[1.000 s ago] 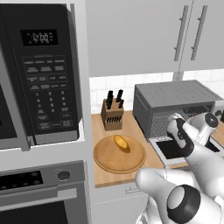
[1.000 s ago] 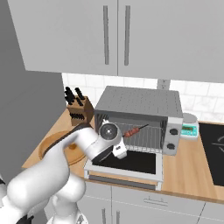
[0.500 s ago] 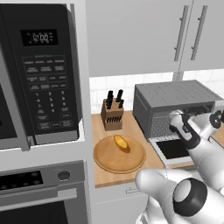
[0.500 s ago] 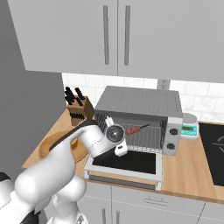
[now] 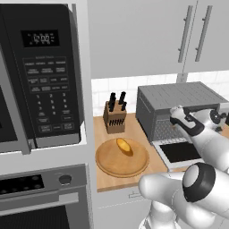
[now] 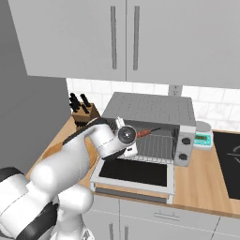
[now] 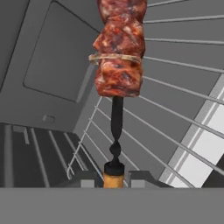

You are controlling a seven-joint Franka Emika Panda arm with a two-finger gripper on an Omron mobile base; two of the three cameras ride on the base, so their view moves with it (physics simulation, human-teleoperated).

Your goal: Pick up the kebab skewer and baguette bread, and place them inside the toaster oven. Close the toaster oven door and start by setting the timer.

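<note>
My gripper [image 6: 135,134] is shut on the handle end of the kebab skewer [image 7: 119,57], whose reddish-brown meat chunks point into the toaster oven [image 6: 149,108]. Seen from the hand, the skewer hangs just above the wire rack [image 7: 175,109] inside the grey cavity. The toaster oven door [image 6: 135,172] lies dropped open, flat under my hand. In the left base view my gripper [image 5: 175,117] is at the oven's mouth. The golden baguette bread [image 5: 124,146] rests on a round wooden board [image 5: 112,165] left of the oven. Two knobs [image 6: 184,148] sit on the oven's right side.
A knife block [image 5: 115,117] stands behind the board against the tiled wall. A big black microwave [image 5: 40,76] and a wall oven [image 5: 40,197] fill the left. A small kitchen scale [image 6: 204,137] and a dark cooktop [image 6: 229,159] lie right of the toaster oven. Cabinets hang overhead.
My hand has risen and pushed forward from over the open door toward the oven cavity, carrying the skewer with it. The baguette and the door have stayed put.
</note>
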